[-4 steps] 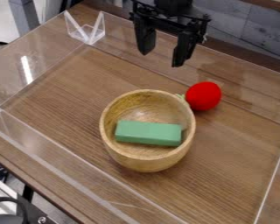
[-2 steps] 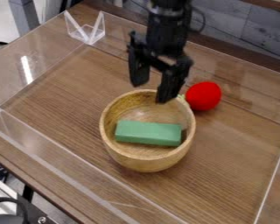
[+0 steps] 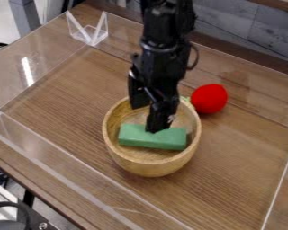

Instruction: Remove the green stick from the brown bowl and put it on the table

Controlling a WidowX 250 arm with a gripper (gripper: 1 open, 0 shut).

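Note:
The brown bowl sits on the table near the middle. The green stick lies flat inside it, long side running left to right. My black gripper reaches down into the bowl from above with its jaws open. One fingertip sits behind the stick near the bowl's back wall; the other comes down on the stick's far edge. Nothing is held between the fingers. The arm hides the bowl's back rim and part of the stick.
A red ball rests on the table just right of the bowl, close to its rim. Low clear acrylic walls border the tabletop on the left, front and right. A clear folded piece stands at the back left.
The gripper has come down and toward the front, from above the table's back edge into the bowl over the green stick, staying open. Bowl, stick and ball have not moved.

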